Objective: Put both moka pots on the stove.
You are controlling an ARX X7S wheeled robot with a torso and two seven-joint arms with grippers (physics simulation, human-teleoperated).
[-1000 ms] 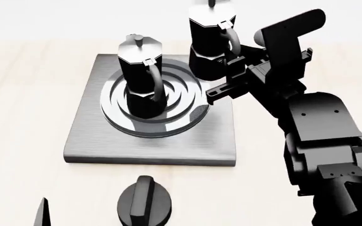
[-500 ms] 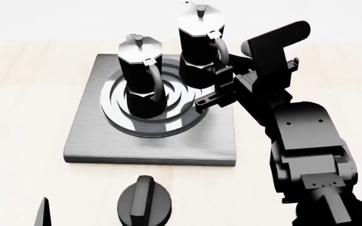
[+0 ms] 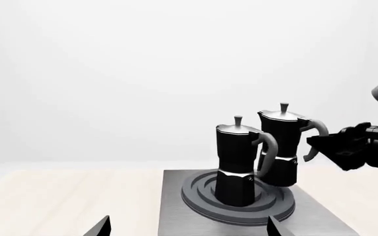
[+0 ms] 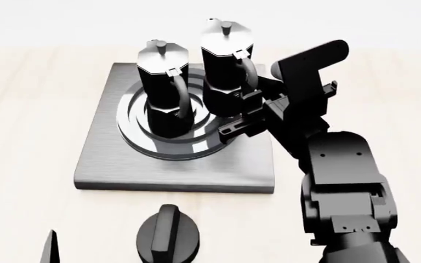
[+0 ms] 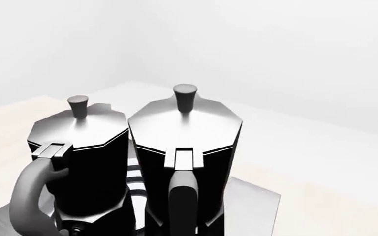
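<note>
The stove is a grey metal slab with dark burner rings. One moka pot stands upright on the rings. My right gripper is shut on the handle of the second moka pot and holds it over the stove's far right part, close beside the first; I cannot tell if its base touches. In the left wrist view both pots show side by side, with the right gripper at the handle. The right wrist view shows the held pot and the other. My left gripper is open and empty, low before the stove.
A low round black knob with a ridge lies on the pale wooden table in front of the stove. The left gripper's fingertip shows at the bottom left of the head view. The right arm reaches along the stove's right side.
The right arm has carried the second moka pot leftward and lower, from over the stove's far right corner to over the slab next to the first pot. The left gripper has not moved.
</note>
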